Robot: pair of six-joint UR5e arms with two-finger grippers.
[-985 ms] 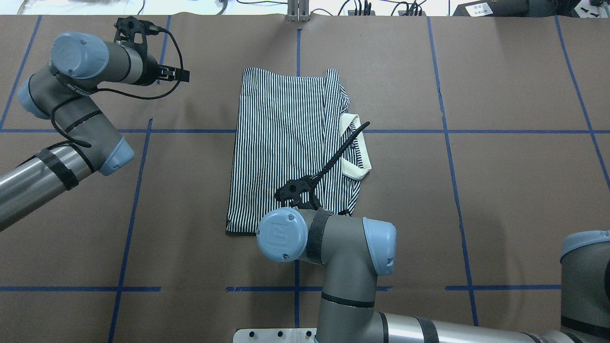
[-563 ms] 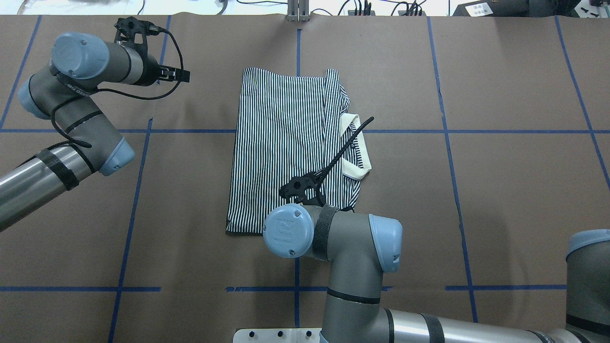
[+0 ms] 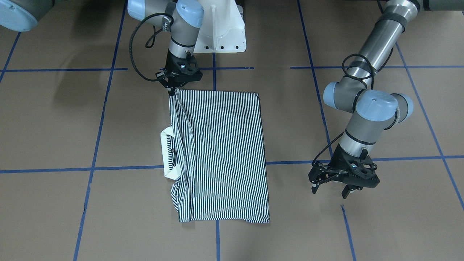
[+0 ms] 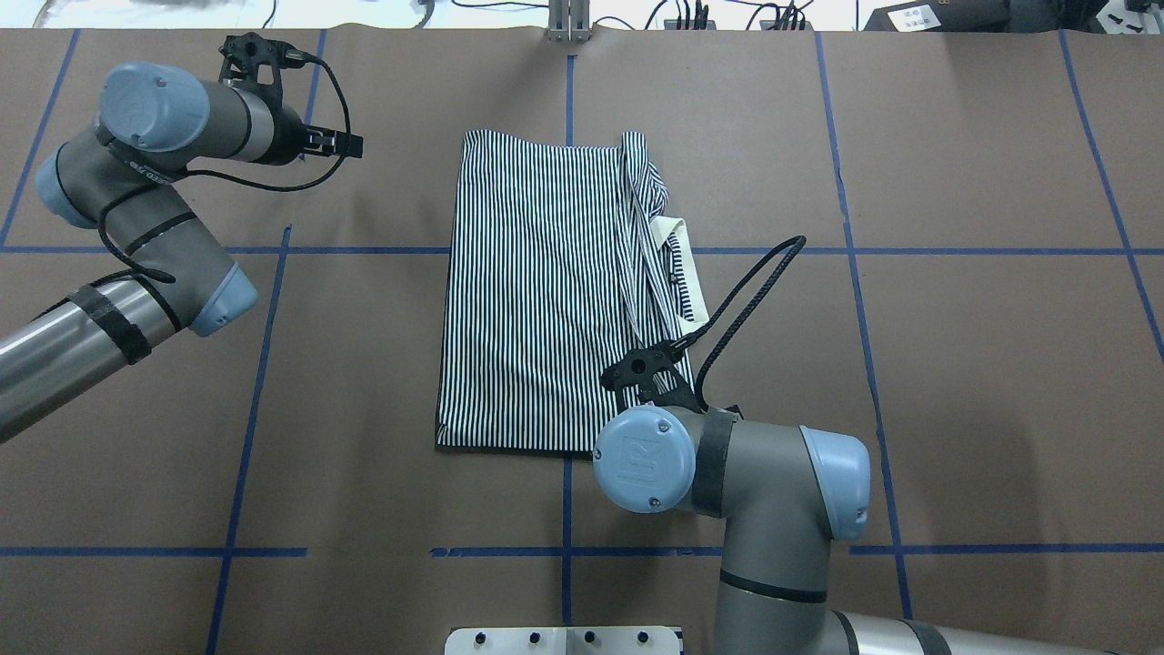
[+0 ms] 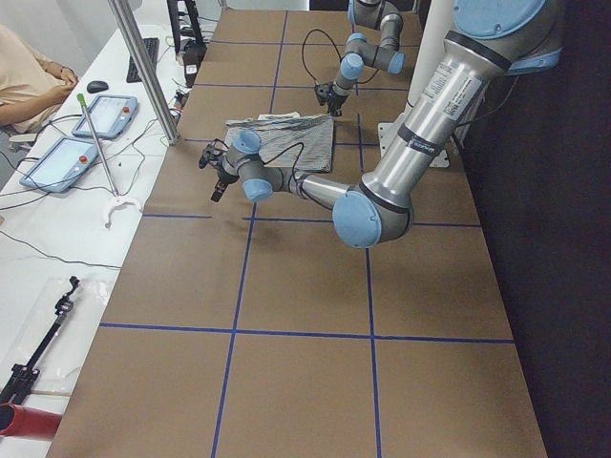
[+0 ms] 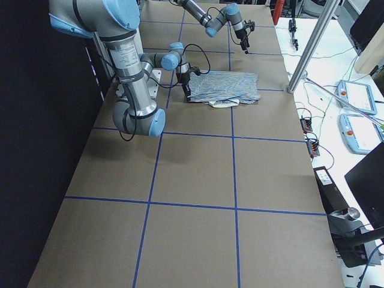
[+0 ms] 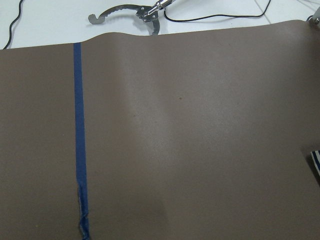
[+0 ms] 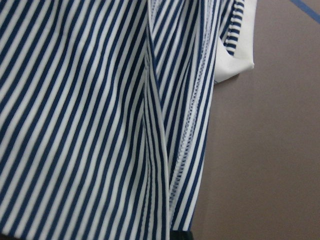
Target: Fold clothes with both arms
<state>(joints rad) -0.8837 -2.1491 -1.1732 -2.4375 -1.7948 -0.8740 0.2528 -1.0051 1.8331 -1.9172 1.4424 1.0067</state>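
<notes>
The striped polo shirt [image 4: 536, 291] lies folded into a long rectangle at the table's middle, also seen in the front view [image 3: 224, 152]. Its white collar [image 4: 687, 273] sticks out on the robot's right side. My right gripper [image 3: 174, 91] is at the shirt's near right corner, shut on the striped edge. That edge runs taut away from it. The right wrist view is filled with stripes and a hem [image 8: 90, 125]. In the overhead view the right wrist hides the fingers. My left gripper [image 3: 330, 190] is open and empty over bare table, far left of the shirt [image 4: 350, 143].
The white pedestal base [image 3: 221, 32] stands at the table's near edge. A black cable loop [image 4: 746, 291] hangs from my right wrist beside the collar. Blue tape lines [image 4: 273, 382] cross the brown table. Operators' tablets [image 5: 86, 134] and a metal pole [image 5: 143, 67] are beyond the far edge.
My right arm has moved to the right and slightly toward the base, drawing the shirt's right fold into a narrow taut edge. Its cable swung out rightward. The left arm has not moved.
</notes>
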